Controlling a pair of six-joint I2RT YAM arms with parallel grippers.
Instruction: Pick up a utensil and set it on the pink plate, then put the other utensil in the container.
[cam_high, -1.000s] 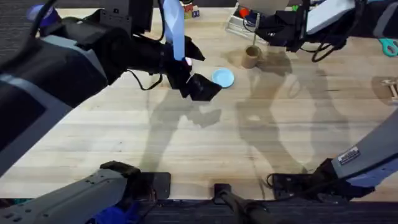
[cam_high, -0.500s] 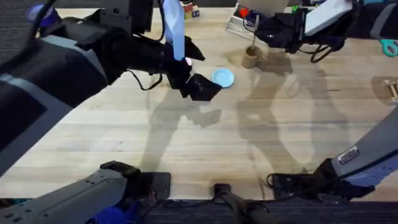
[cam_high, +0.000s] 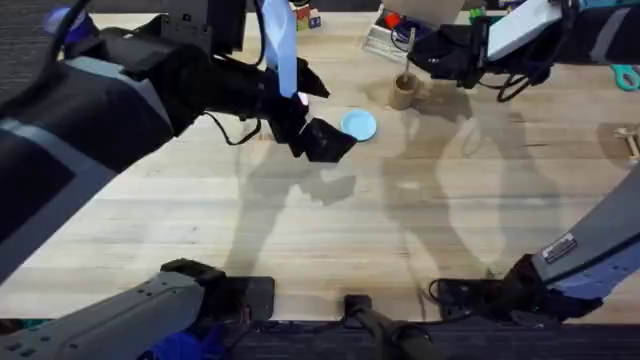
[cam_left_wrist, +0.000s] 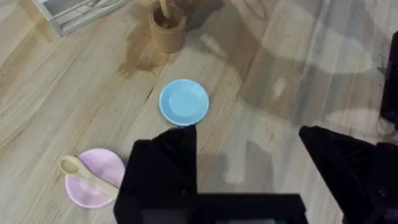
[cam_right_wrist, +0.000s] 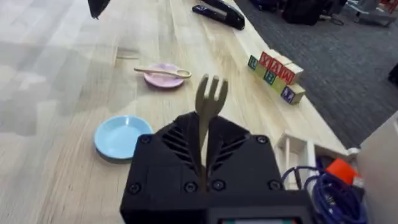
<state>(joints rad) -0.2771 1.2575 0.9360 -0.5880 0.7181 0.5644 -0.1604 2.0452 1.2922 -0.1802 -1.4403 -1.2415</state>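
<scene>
The utensil, a pale wooden spoon (cam_left_wrist: 87, 173) (cam_right_wrist: 163, 71), lies across the pink plate (cam_left_wrist: 99, 190) (cam_right_wrist: 160, 79). My left gripper (cam_left_wrist: 249, 162) (cam_high: 322, 140) hovers open and empty above the table between the pink plate and a light blue plate (cam_left_wrist: 184, 102). My right gripper (cam_right_wrist: 205, 134) (cam_high: 418, 55) is shut on the other utensil, the wooden fork (cam_right_wrist: 208, 93), with its tines pointing up. The fork's handle end (cam_left_wrist: 163, 9) reaches down into the brown container (cam_left_wrist: 168, 30) (cam_high: 403, 92). In the overhead view my left arm hides the pink plate.
The light blue plate (cam_high: 358, 125) (cam_right_wrist: 121, 137) lies left of the container. A whitish wooden box (cam_high: 385, 35) (cam_left_wrist: 74, 12) stands just behind the container. Lettered blocks (cam_right_wrist: 277, 73) line the table's far edge. Teal scissors (cam_high: 625, 75) lie at the right.
My right gripper has edged slightly with the fork over the container. The left arm, the plates and the spoon have not moved.
</scene>
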